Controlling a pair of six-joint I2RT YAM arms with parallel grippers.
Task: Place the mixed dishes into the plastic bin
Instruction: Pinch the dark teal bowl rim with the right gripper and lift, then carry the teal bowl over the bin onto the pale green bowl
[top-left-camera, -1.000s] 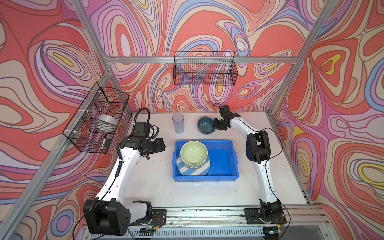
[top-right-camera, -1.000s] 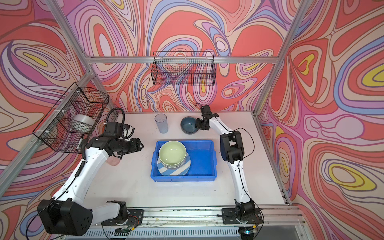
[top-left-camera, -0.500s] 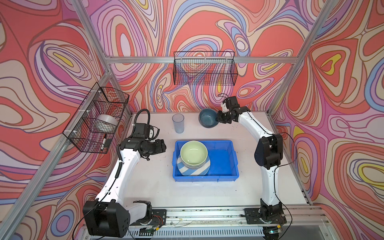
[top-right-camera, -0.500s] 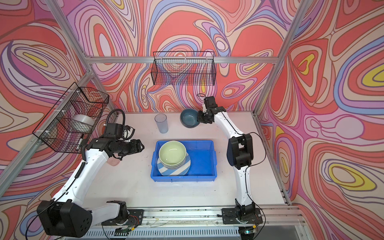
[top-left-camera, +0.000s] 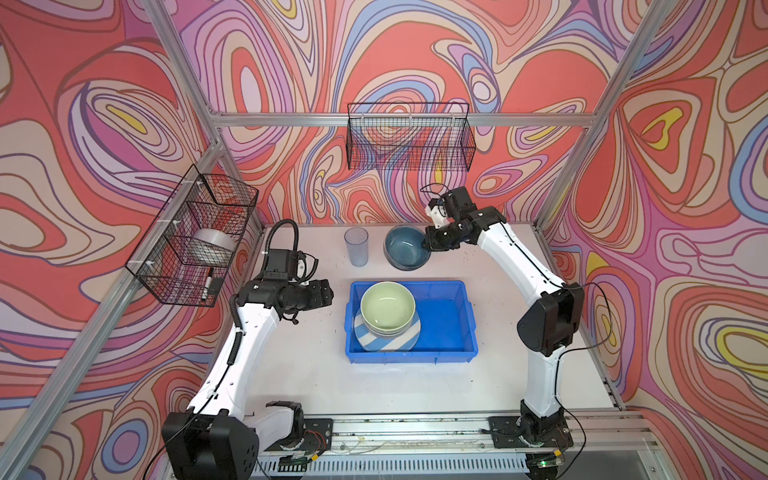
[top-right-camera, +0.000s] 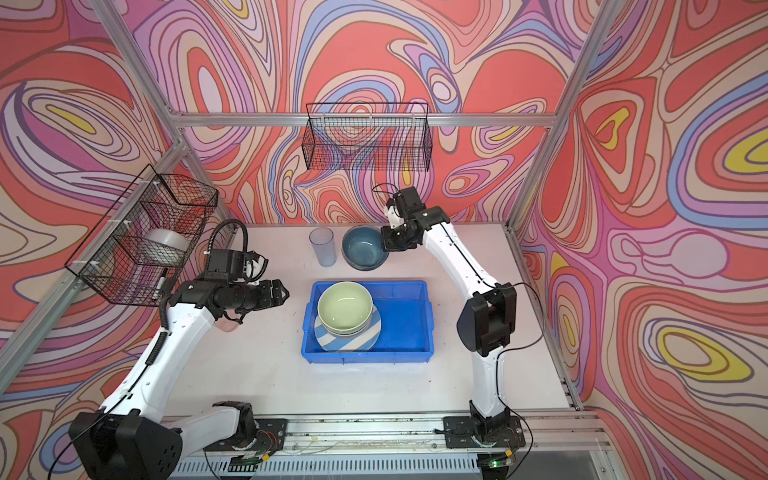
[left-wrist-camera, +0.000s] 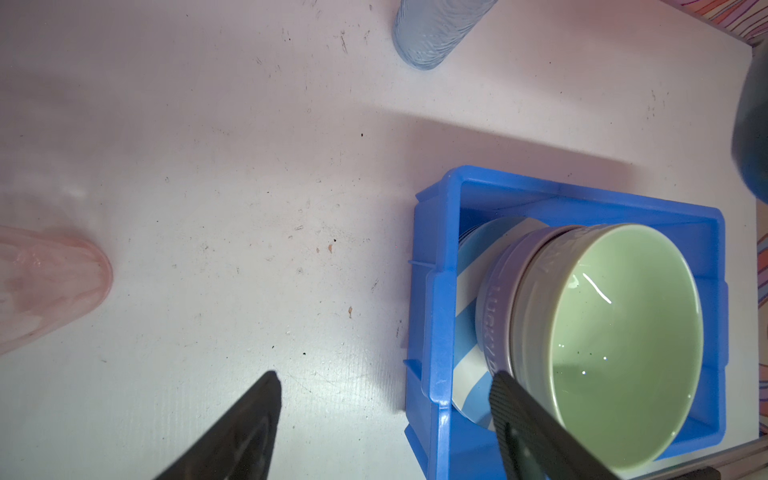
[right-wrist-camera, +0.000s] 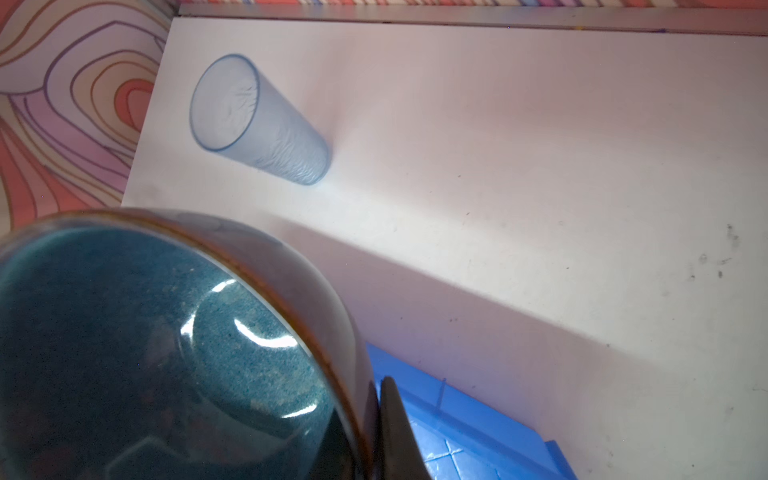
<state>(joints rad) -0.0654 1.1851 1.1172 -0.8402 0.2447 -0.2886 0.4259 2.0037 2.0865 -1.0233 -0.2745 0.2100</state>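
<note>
Jaws first. My left gripper (left-wrist-camera: 384, 376) has them wide apart with only table (top-left-camera: 374, 390) between them. My right gripper (top-left-camera: 428, 245) has them clamped on the rim of the dark blue bowl (top-left-camera: 405, 249), with one finger (right-wrist-camera: 392, 415) pressed against the outer wall.

Nearest to me, the blue bin (top-left-camera: 411, 357) sits square in the middle of the table. In its left half a blue-and-white striped plate (top-left-camera: 370, 338) lies flat on the floor. A lavender bowl (left-wrist-camera: 494, 316) stands on that plate, and a pale green bowl (top-left-camera: 387, 305) is nested inside it, mouth up.

My left gripper hovers just beside the bin's left wall, pointing at it but not touching it. Further left, a pink cup (left-wrist-camera: 50, 282) stands on the table well apart from the bin. In a top view only a sliver of it (top-right-camera: 226, 327) shows under my left forearm.

Past the bin's far wall, in both top views, a bluish cup (top-left-camera: 356, 246) stands upright. The dark blue bowl is just beside it on the right, with a gap between them. The right arm reaches in from the right to the bowl's right-hand rim. I can't tell whether the bowl's foot is on the table or off it.

At the back, one wire basket (top-left-camera: 409, 137) hangs on the rear wall. Another basket (top-left-camera: 174, 270) hangs on the left wall and holds a white roll (top-left-camera: 212, 245).
</note>
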